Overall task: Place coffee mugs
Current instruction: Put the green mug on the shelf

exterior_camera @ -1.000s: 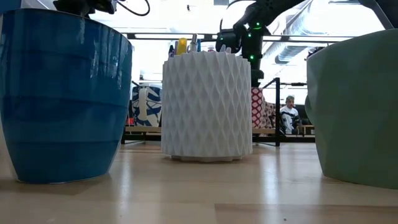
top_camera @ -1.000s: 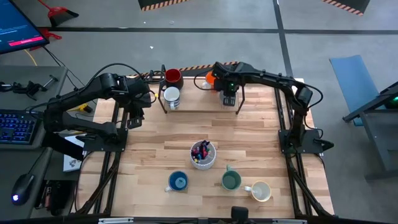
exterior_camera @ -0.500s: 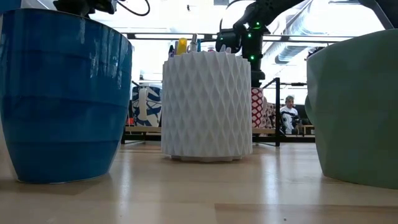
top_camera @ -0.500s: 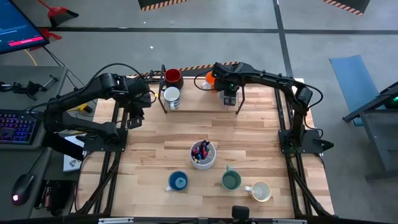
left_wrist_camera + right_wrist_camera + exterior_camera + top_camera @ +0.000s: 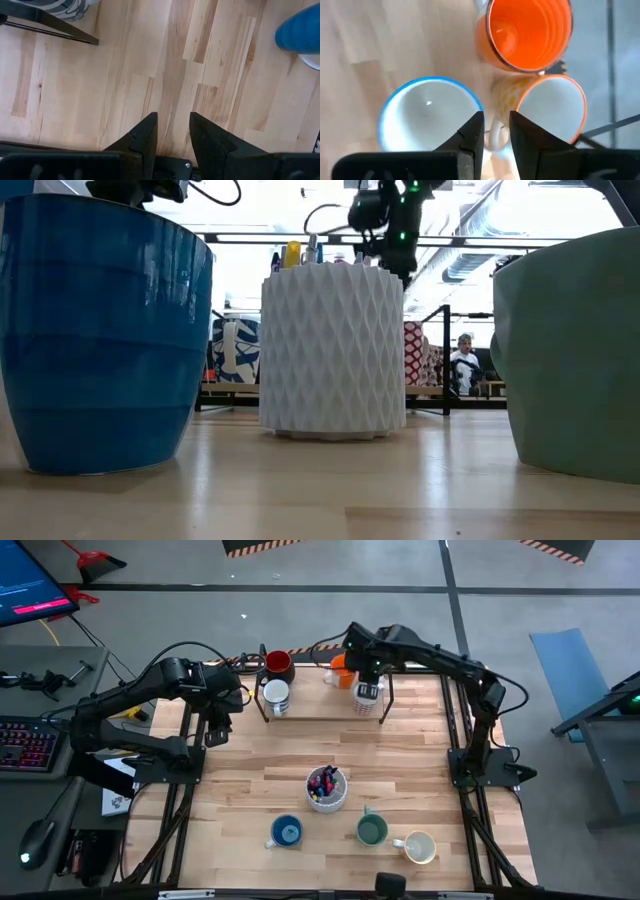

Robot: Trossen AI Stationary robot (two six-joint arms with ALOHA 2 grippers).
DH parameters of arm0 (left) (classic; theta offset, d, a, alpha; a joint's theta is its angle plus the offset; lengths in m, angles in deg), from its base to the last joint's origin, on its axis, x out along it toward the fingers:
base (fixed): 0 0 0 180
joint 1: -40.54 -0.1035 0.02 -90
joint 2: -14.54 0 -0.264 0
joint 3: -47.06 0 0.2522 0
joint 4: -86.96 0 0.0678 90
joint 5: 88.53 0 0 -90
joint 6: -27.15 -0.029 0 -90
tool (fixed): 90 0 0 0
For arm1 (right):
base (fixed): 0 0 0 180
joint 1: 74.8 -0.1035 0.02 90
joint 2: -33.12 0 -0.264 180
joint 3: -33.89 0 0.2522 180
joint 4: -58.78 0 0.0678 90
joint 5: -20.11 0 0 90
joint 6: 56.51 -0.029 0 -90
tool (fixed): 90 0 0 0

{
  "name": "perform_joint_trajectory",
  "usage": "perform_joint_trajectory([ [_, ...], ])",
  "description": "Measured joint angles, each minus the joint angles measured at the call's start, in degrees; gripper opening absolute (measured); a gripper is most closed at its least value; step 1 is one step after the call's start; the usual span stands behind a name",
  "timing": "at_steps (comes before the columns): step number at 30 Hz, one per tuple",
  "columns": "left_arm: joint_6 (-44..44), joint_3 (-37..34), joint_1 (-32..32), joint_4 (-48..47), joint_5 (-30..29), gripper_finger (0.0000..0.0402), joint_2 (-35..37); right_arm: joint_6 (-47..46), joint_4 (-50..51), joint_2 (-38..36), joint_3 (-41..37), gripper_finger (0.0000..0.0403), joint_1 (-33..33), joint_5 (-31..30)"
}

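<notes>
1. We see several coffee mugs on the bench (image 5: 250,755). At the far edge, near twelve o'clock, a dark red mug (image 5: 278,663) stands with a white mug (image 5: 276,695) just nearer to us.
2. Around one o'clock sits an orange mug (image 5: 343,668) with ribbed inner walls, seen from the wrist as a bright open mouth (image 5: 527,32).
3. Touching or just beside it, the right wrist view shows a cream mug with an orange pattern (image 5: 547,107) and a white mug with a blue rim (image 5: 427,117).
4. Toward six o'clock stand a blue mug (image 5: 286,831), a green mug (image 5: 371,830) and a cream mug (image 5: 418,847), all upright, with the white pen cup (image 5: 326,787) near the bench's centre.
5. The right gripper (image 5: 495,132) hovers above the gap between the blue-rimmed and patterned mugs, its fingers a narrow slit apart and gripping nothing.
6. The left gripper (image 5: 172,132) waits near ten o'clock, fingers slightly parted over bare wood, empty.
7. Compared with half a second ago, the right arm has lifted and swung its wrist toward the far edge; the left arm and the mugs are unchanged.
</notes>
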Motion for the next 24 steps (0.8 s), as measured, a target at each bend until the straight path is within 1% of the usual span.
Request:
perform_joint_trajectory([
  [3, 0.0, 0.0, 0.0, 0.0, 0.0, 0.0104, 0.0, -2.9, 5.4, 0.0, 5.1, 0.0069, 0.0, 4.2],
  [7, 0.0, 0.0, 0.0, 0.0, 0.0, 0.0104, 0.0, -7.2, 13.3, 0.0, 10.8, 0.0069, -0.8, 13.5],
  [9, 0.0, 0.0, 0.0, 0.0, 0.0, 0.0104, 0.0, -9.3, 17.6, 0.0, 12.9, 0.0069, -1.8, 17.2],
  [11, 0.0, 0.0, 0.0, 0.0, 0.0, 0.0104, 0.0, -11.8, 18.4, -0.3, 13.6, 0.0069, -3.2, 20.0],
  [14, 0.1, 0.0, 0.0, -0.1, 0.0, 0.0104, 0.0, -13.9, 18.5, -2.0, 13.2, 0.0069, -5.8, 24.2],
  [16, 0.9, 0.0, 0.0, -0.1, 0.0, 0.0104, 0.0, -14.3, 18.2, -3.4, 12.8, 0.0069, -7.9, 26.0],
  [20, 3.3, 0.0, 0.0, -1.2, 0.0, 0.0104, 0.0, -14.3, 18.0, -6.7, 9.8, 0.0069, -13.0, 26.1],
  [24, 4.6, 0.0, 0.0, -4.0, 0.0, 0.0104, 0.6, -14.0, 18.0, -12.5, 1.7, 0.0069, -18.2, 25.1],
])
